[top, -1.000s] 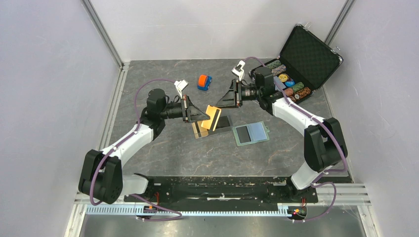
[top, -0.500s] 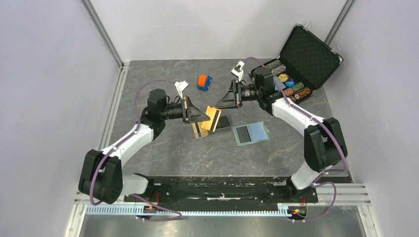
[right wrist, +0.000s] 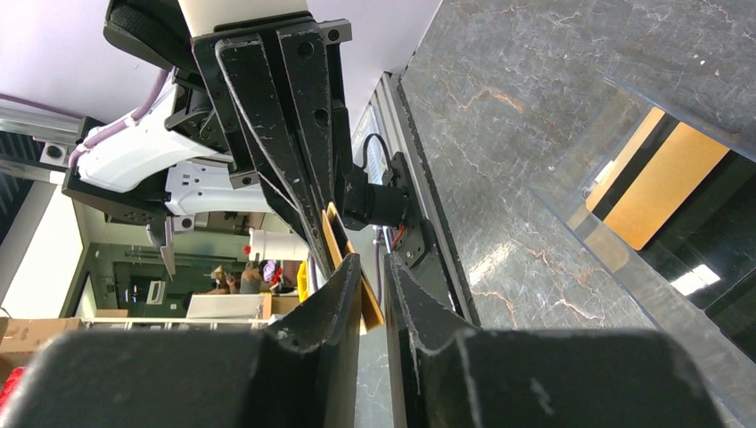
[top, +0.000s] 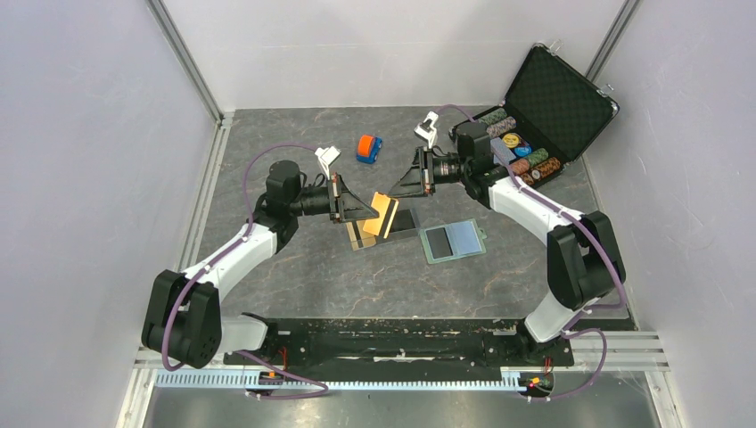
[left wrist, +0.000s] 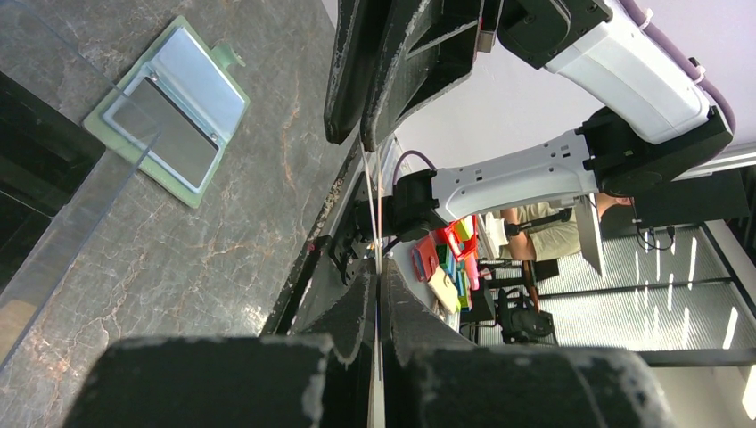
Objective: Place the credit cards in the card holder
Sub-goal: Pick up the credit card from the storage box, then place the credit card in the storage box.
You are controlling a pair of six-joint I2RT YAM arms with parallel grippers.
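Left gripper (left wrist: 374,267) pinches an orange card (top: 384,214), seen edge-on; right gripper (right wrist: 373,264) jaws flank it, grip unclear. Tray (right wrist: 579,227) holds more cards (right wrist: 664,187).

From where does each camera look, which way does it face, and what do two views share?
Top external: above and behind the bases, looking down at the table; both arms show.
Left wrist: on the left arm, facing the right fingers; left fingers below.
Right wrist: on the right arm, facing the left fingers; right fingers below.
Both wrist views share the orange card.
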